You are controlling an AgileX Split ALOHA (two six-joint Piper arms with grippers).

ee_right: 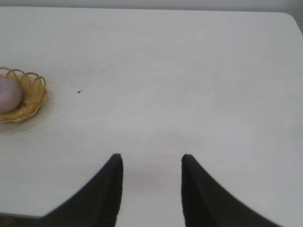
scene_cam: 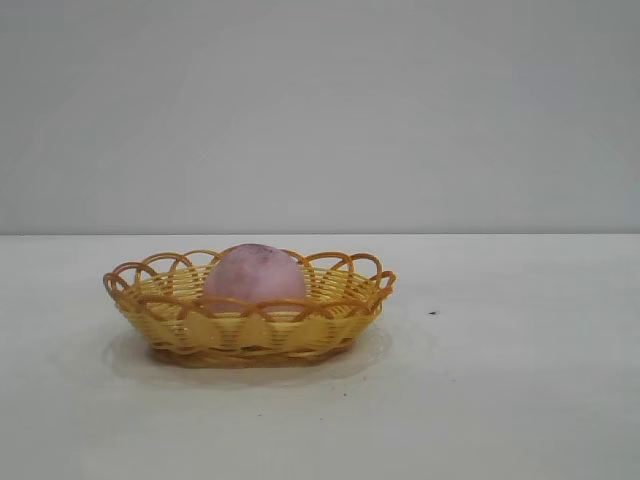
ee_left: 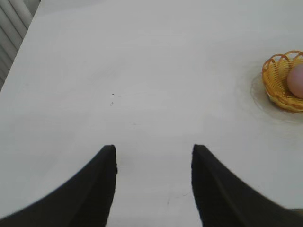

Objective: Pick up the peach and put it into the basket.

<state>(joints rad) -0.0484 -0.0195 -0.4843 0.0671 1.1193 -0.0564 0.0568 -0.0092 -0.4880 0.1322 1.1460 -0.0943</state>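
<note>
The dusty pink peach (scene_cam: 254, 274) sits inside the yellow wicker basket (scene_cam: 160, 312) on the white table. Neither arm shows in the exterior view. In the left wrist view my left gripper (ee_left: 154, 150) is open and empty over bare table, far from the basket (ee_left: 275, 80) and the peach (ee_left: 297, 80) in it. In the right wrist view my right gripper (ee_right: 151, 160) is open and empty over bare table, with the basket (ee_right: 32, 98) and peach (ee_right: 8, 93) far off at the picture's edge.
The white table (scene_cam: 500, 380) runs wide around the basket, with a small dark speck (scene_cam: 432, 313) to its right. A plain grey wall stands behind. Table edges show in both wrist views (ee_left: 21, 45) (ee_right: 293, 21).
</note>
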